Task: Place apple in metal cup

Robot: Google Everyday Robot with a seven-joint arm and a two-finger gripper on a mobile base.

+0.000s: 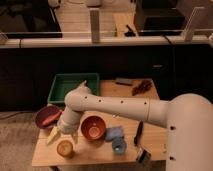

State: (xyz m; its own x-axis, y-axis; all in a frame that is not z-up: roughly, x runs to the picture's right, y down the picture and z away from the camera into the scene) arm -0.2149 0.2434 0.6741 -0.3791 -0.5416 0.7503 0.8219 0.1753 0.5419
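A small round metal cup (65,148) stands near the front left corner of the wooden table (107,152). A yellow-orange round thing that looks like the apple fills its mouth. My gripper (63,137) points down just above and behind the cup. Its pale fingers (52,136) are spread, higher than the cup, and hold nothing. My white arm reaches in from the lower right across the table.
A purple bowl (47,117) with a red item stands left of the gripper and an orange bowl (93,126) right of it. A green bin (73,85) is behind. A blue cup (119,145), a blue cloth (114,133) and a black tool (139,133) lie to the right.
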